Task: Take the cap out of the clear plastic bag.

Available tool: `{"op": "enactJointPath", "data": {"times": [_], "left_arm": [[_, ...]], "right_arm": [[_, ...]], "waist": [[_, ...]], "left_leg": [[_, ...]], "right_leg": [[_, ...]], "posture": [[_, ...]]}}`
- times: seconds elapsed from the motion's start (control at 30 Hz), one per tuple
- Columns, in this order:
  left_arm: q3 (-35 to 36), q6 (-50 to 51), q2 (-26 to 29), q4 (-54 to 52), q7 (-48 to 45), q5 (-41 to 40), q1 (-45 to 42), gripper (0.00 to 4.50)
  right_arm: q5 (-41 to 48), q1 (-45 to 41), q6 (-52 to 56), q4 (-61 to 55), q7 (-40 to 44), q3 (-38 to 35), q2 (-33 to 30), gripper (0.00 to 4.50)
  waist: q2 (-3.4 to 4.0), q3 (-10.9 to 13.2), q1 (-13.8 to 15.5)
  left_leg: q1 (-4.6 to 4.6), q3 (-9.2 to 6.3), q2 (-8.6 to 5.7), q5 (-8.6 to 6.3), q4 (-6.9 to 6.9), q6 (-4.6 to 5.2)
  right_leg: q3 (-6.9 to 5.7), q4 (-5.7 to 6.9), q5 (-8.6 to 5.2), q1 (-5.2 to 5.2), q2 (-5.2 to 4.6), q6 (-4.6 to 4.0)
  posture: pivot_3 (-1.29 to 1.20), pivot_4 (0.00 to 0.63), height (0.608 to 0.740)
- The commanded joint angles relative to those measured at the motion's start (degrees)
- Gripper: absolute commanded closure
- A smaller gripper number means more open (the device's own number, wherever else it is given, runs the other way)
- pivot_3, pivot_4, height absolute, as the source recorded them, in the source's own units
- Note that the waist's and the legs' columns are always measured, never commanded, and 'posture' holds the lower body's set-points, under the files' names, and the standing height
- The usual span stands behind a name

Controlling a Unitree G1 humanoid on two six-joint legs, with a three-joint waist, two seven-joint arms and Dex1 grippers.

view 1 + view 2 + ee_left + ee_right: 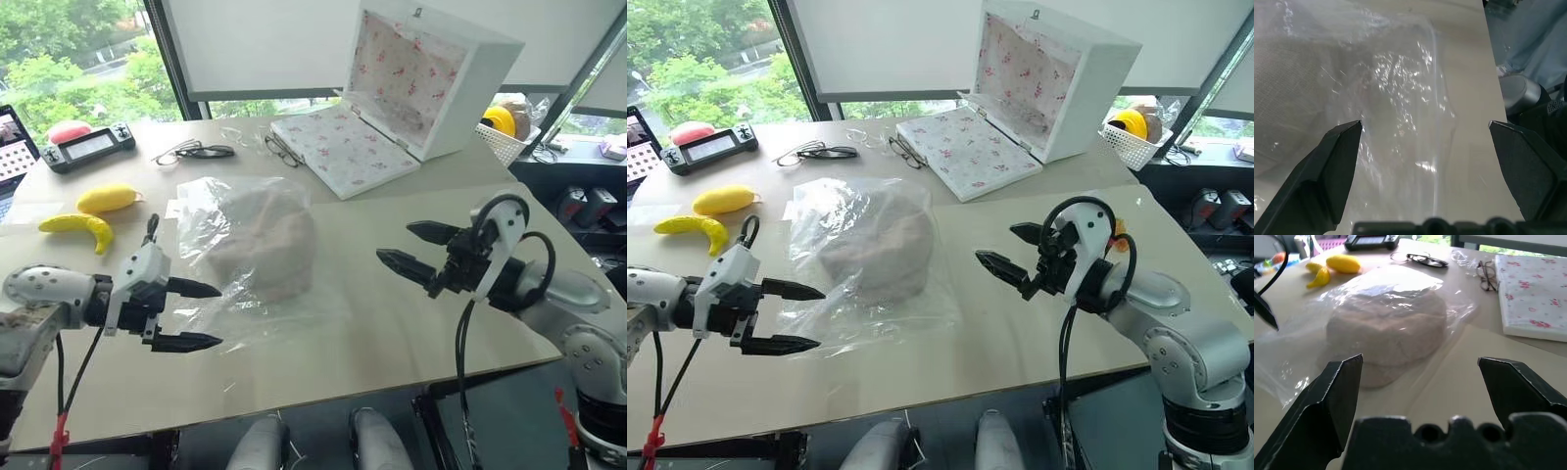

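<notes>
The beige cap [263,243] lies inside the clear plastic bag [220,294], flat on the middle of the table. My left gripper [208,314] hovers at the bag's near left corner, pointing right, fingers open and empty. In the left wrist view the crinkled plastic bag [1400,98] lies just ahead between the spread fingers [1327,166]. My right gripper [404,247] is open to the right of the bag, pointing left at it, a gap apart. The right wrist view looks straight at the cap [1388,328] in the bag.
An open white box with a flowered lining [392,98] stands at the back. Two pairs of glasses [191,152] and a game console [88,145] lie at the back left. A banana [78,227] and a yellow fruit [108,199] sit on the left, a white basket [505,132] at the far right.
</notes>
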Motion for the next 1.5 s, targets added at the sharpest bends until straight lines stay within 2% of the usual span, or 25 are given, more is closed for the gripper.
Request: {"op": "enactJointPath", "data": {"times": [0.03, 0.13, 0.2, 0.37, 0.57, 0.77, 0.8, 0.97, 1.2, 1.37, 1.5], "left_arm": [[1.24, -0.06, -0.18, -0.33, 0.49, -0.54, -1.23, 0.04], [0.85, 0.16, -0.27, 0.10, 0.38, -0.55, -1.84, 0.04], [0.63, 0.45, -0.32, 0.38, 0.39, -0.60, -2.47, 0.04], [0.40, 1.06, -0.20, 0.76, 0.22, -0.50, -3.47, 0.04], [0.62, 1.61, -0.08, 0.12, 0.34, -0.64, -3.18, 0.04], [0.60, 2.13, -0.82, -0.89, 1.06, -1.35, -3.40, 0.04], [0.59, 2.48, -1.09, -1.38, 1.32, -1.81, -3.46, 0.00], [2.27, 7.40, -1.98, -2.96, 2.79, -6.34, -4.80, 0.00], [5.54, 13.74, -0.92, -5.69, 3.90, -12.23, -4.35, 0.00], [8.47, 19.96, -0.81, -7.45, 5.00, -18.69, -4.52, 0.00], [9.65, 25.72, -0.76, -8.25, 6.07, -25.51, -6.02, 0.00]], "right_arm": [[-6.48, 0.55, -3.59, -7.48, 5.43, 8.94, -5.57, 0.00], [-15.60, -0.72, -8.05, -6.63, 6.77, 21.17, -5.25, 0.00], [-20.93, -1.53, -10.88, -5.24, 7.56, 26.96, -4.46, 0.00], [-36.46, -7.16, -15.80, 3.06, 4.55, 37.33, -0.03, 0.00], [-47.41, -10.07, -17.57, 9.63, 0.49, 40.20, 6.17, 0.00], [-49.86, -10.08, -16.95, 11.43, -1.93, 37.50, 12.61, 0.00], [-49.74, -10.33, -16.99, 11.63, -2.04, 36.68, 13.63, 0.50], [-48.50, -12.46, -17.91, 12.29, -1.32, 33.75, 17.58, 2.00], [-48.36, -15.03, -19.22, 15.06, 0.10, 32.43, 20.30, 4.44], [-48.50, -17.06, -19.54, 17.66, 1.12, 32.34, 22.17, 4.48], [-50.04, -23.43, -20.95, 26.40, 2.89, 34.46, 24.48, 4.48]], "waist": [[0.00, 0.00, 0.01], [-0.01, -0.01, -0.25], [0.00, 0.00, -0.24], [-0.02, -0.01, -0.35], [-0.01, 0.00, -0.17], [-0.01, 0.00, -0.17], [-0.01, 0.00, -0.23], [0.00, 0.00, -0.26], [0.00, 0.00, -0.77], [0.00, 0.00, -1.37], [0.01, 0.01, -1.88]], "left_leg": [[-0.01, -0.01, 0.04, -0.01, 0.00, -0.02], [0.05, 0.01, 0.13, -0.04, 0.01, -0.07], [0.09, 0.07, 0.17, -0.04, 0.03, -0.08], [0.10, 0.08, 0.13, -0.04, 0.06, -0.09], [0.02, 0.03, 0.14, -0.10, 0.04, -0.19], [0.07, 0.02, 0.15, -0.10, 0.04, -0.20], [0.08, 0.02, 0.16, -0.10, 0.04, -0.20], [0.08, 0.01, 0.17, -0.10, 0.04, -0.20], [0.10, 0.01, 0.17, -0.11, 0.02, -0.22], [0.14, 0.00, 0.18, -0.11, 0.02, -0.23], [0.17, 0.01, 0.18, -0.11, 0.02, -0.23]], "right_leg": [[-0.01, 0.00, 0.00, -0.01, 0.04, -0.01], [-0.07, 0.00, -0.05, 0.03, 0.11, 0.01], [-0.06, 0.00, -0.33, 0.07, 0.11, 0.32], [-0.04, 0.00, -0.33, 0.05, 0.10, 0.29], [-0.07, 0.13, -0.07, -0.12, 0.17, -0.18], [-0.08, 0.13, -0.06, -0.06, 0.19, -0.19], [-0.07, 0.13, -0.06, -0.06, 0.21, -0.18], [-0.07, 0.14, -0.06, -0.07, 0.22, -0.19], [-0.06, 0.14, -0.06, -0.07, 0.25, -0.20], [-0.06, 0.17, -0.05, -0.06, 0.25, -0.21], [-0.05, 0.18, -0.05, -0.07, 0.26, -0.21]], "posture": [[0.00, 0.150, 0.740], [0.00, 0.150, 0.740], [0.00, 0.150, 0.740], [0.00, 0.150, 0.740], [0.00, 0.150, 0.740], [0.00, 0.150, 0.740], [0.00, 0.150, 0.740], [0.00, 0.150, 0.740], [0.00, 0.150, 0.740], [0.00, 0.150, 0.740], [0.00, 0.150, 0.740]]}}
